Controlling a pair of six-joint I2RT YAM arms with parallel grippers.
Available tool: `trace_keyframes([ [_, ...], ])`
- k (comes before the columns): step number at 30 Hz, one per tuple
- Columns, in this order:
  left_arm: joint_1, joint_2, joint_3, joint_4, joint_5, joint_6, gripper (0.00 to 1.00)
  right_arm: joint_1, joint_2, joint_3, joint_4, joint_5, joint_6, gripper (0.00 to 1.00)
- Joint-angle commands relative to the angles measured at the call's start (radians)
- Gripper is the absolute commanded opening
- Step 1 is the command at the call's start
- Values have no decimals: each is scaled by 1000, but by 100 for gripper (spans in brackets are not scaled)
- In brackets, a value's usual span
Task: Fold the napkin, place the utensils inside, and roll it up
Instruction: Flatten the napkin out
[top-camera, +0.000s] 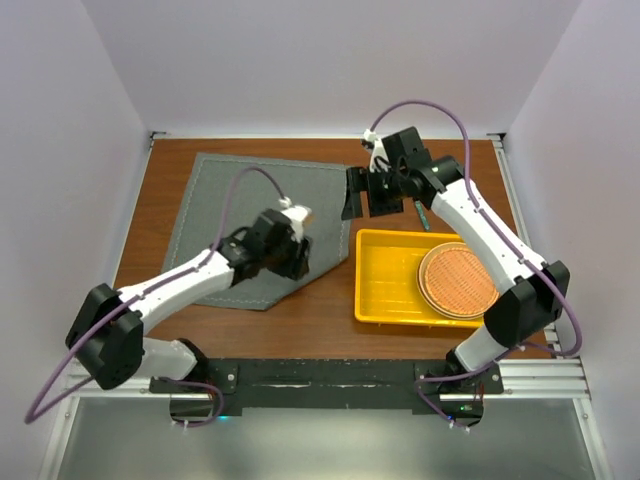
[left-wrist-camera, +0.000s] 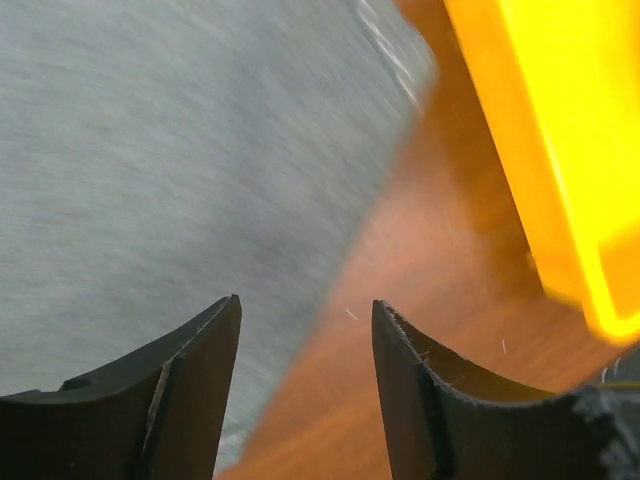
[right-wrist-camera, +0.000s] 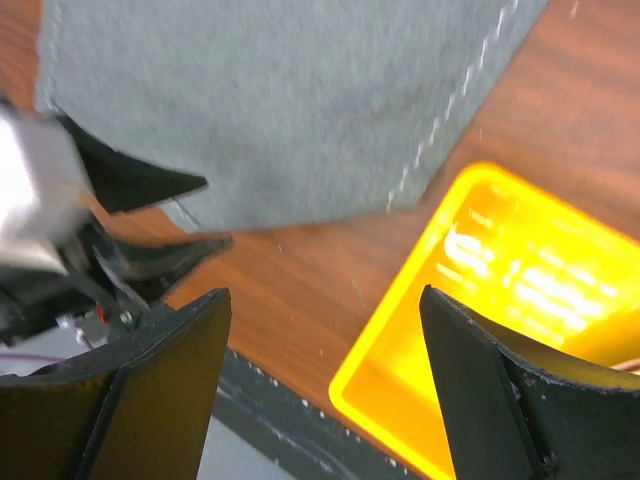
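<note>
Hovering over the near right part of the napkin (top-camera: 250, 210), the left gripper (top-camera: 298, 258) has its 2 black fingers spread apart with nothing between them. Its wrist view looks down between the fingertips at the cloth's right edge, with bare brown table (top-camera: 320, 320) just beside it.

The dark grey napkin lies flat on the left and far part of the table. Its near edge comes to a point toward the arm bases. A pale stitched line (right-wrist-camera: 460, 90) runs along its edge in the right wrist view.

At the napkin's far right corner, the right gripper (top-camera: 362, 205) is also wide open and holds nothing. Its wrist view shows cloth, table and the corner of the yellow tray (top-camera: 385, 285) through the gap between its fingers.

The tray sits on the right side of the table, just beside the napkin's right edge but apart from it. A round woven mat (top-camera: 458, 280) lies inside the tray toward its right end, partly hidden by the right arm.

1 thin teal utensil (top-camera: 422, 215) shows on the table just beyond the tray's far edge, close against the right arm and outside the napkin. Whether more cutlery lies under the arm cannot be told.
</note>
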Motion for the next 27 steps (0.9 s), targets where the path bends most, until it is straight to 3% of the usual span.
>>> trace_keyframes([
  [1, -188, 56, -1, -32, -191, 37, 61, -4, -98, -131, 46, -37, -20, 80],
  [4, -294, 182, 62, -103, -315, 55, 61, -4, -143, -162, 47, -31, -26, 80],
  [9, -323, 320, 127, -152, -428, 63, 63, -4, -186, -193, 56, -41, -21, 80],
  [15, -325, 385, 139, -106, -534, 81, 55, -3, -231, -234, 49, -28, -18, 80],
  [18, -325, 411, 153, -107, -566, 84, 47, -4, -235, -248, 50, -38, -12, 80],
  [24, -323, 413, 199, -121, -600, 98, 1, -3, -206, -243, 43, -51, -15, 80],
  [27, -276, 338, 239, -129, -542, 106, 0, -4, -172, -220, 32, -74, -12, 80],
])
